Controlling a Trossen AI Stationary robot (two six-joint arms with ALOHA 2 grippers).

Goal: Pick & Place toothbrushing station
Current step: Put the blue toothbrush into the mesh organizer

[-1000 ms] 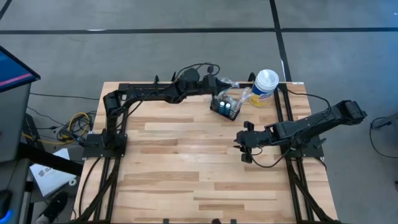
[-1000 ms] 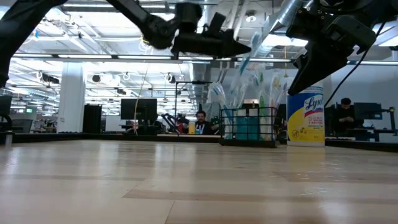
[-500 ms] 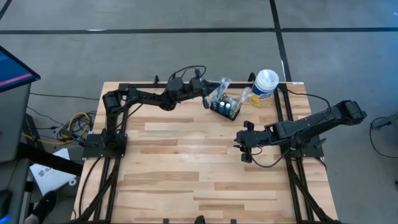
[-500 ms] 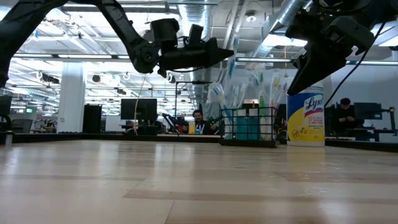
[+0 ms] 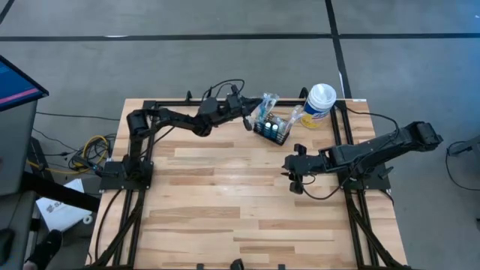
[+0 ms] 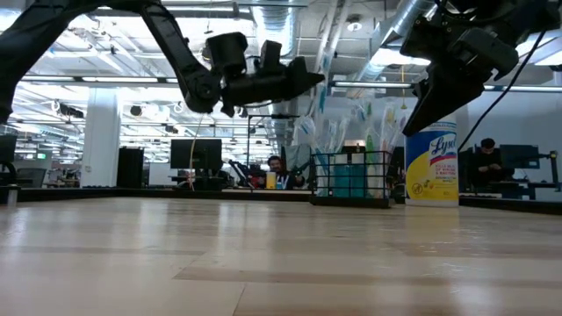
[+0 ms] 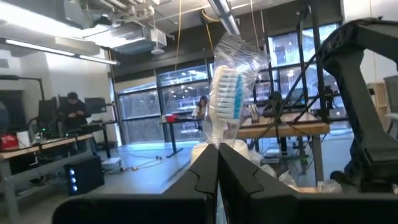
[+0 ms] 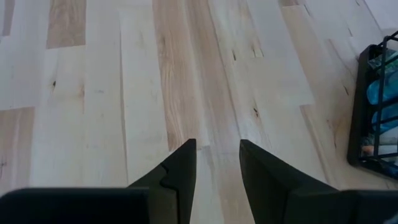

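Observation:
The black wire-mesh caddy stands on its base on the table's far side, with several wrapped toothbrushes upright in it. It also shows in the low view and the right wrist view. My left gripper is level at the caddy's left side, at the height of the brush tops. It is shut on a toothbrush in clear wrapping. My right gripper is open and empty above bare wood, nearer than the caddy. My left gripper pinches the clear wrapper below the brush head between its two fingers. The fingers lie level and come from the table's left. The toothbrush stands head up and leans slightly away from the gripper. Its lower end is hidden behind my fingers.
A white-lidded white, yellow and blue canister stands right of the caddy at the far right corner. Bare wooden table spreads over the middle and near side. People sit at desks in the room beyond.
My left gripper has gone toward the table's left edge, from above the caddy to beside it, and a little down, staying shut. The wrapped toothbrush's top has moved left with it.

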